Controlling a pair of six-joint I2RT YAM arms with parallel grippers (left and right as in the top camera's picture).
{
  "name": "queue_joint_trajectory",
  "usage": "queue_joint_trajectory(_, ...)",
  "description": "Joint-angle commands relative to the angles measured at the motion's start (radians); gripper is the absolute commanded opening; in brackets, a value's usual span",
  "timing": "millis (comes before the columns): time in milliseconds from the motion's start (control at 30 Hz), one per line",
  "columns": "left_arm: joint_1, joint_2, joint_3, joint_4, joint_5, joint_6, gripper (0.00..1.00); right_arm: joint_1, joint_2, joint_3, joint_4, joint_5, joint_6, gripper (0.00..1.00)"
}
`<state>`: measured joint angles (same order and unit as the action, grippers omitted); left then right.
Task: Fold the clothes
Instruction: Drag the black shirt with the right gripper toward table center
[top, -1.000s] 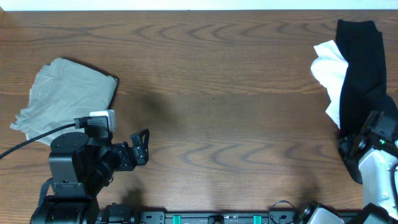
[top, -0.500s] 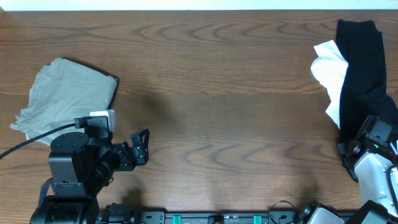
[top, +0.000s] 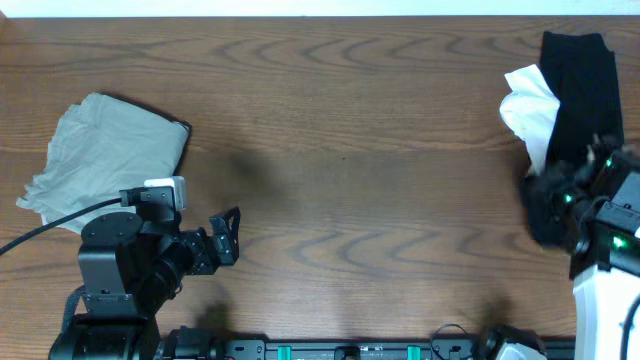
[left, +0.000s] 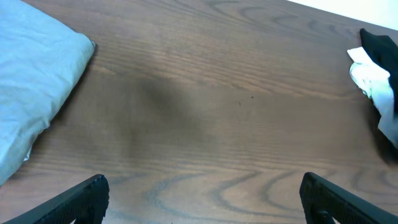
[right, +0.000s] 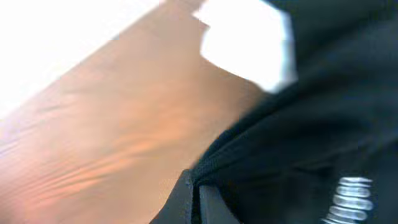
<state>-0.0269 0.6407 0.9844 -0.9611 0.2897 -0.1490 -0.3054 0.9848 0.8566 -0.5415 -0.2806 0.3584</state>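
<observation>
I've got R gripper (top: 560, 198) clamped on near end of black garment (top: 580, 90); long axis runs away from me. L gripper (top: 226, 232), jaws wide, sits well left of it.

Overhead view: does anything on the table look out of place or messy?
Nothing spilled or damaged. At the right edge the white garment lies crumpled, partly under the black garment, whose near end is bunched up. The grey-beige garment at left sits askew.
</observation>
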Motion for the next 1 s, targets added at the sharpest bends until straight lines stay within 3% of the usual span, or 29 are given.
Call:
queue_joint_trajectory(0, 0.004, 0.003, 0.018, 0.006, 0.013, 0.022, 0.98, 0.142, -0.061, 0.096, -0.002, -0.207, -0.122, 0.01)
queue_joint_trajectory(233, 0.004, 0.003, 0.019, 0.006, 0.013, 0.022, 0.98, 0.479, -0.061, 0.131, 0.005, -0.224, -0.198, 0.01)
queue_joint_trajectory(400, 0.004, 0.003, 0.018, 0.005, 0.013, 0.022, 0.98, 0.644, -0.013, 0.131, 0.121, -0.248, -0.198, 0.01)
queue_joint_trajectory(800, 0.004, 0.003, 0.018, 0.005, 0.013, 0.021, 0.98, 0.773, 0.066, 0.131, 0.280, -0.243, -0.195, 0.02)
queue_joint_trajectory(833, 0.004, 0.003, 0.018, 0.005, 0.013, 0.021, 0.98, 0.773, 0.084, 0.131, 0.293, -0.243, -0.193, 0.15)
queue_joint_trajectory(867, 0.004, 0.003, 0.018, 0.005, 0.013, 0.021, 0.98, 0.773, 0.105, 0.131, 0.308, -0.243, -0.183, 0.41)
queue_joint_trajectory(933, 0.004, 0.003, 0.018, 0.004, 0.013, 0.021, 0.98, 0.773, 0.139, 0.131, 0.328, -0.243, -0.169, 0.78)
queue_joint_trajectory(967, 0.004, 0.003, 0.018, 0.003, 0.013, 0.021, 0.98, 0.772, 0.152, 0.131, 0.330, -0.233, -0.169, 0.90)
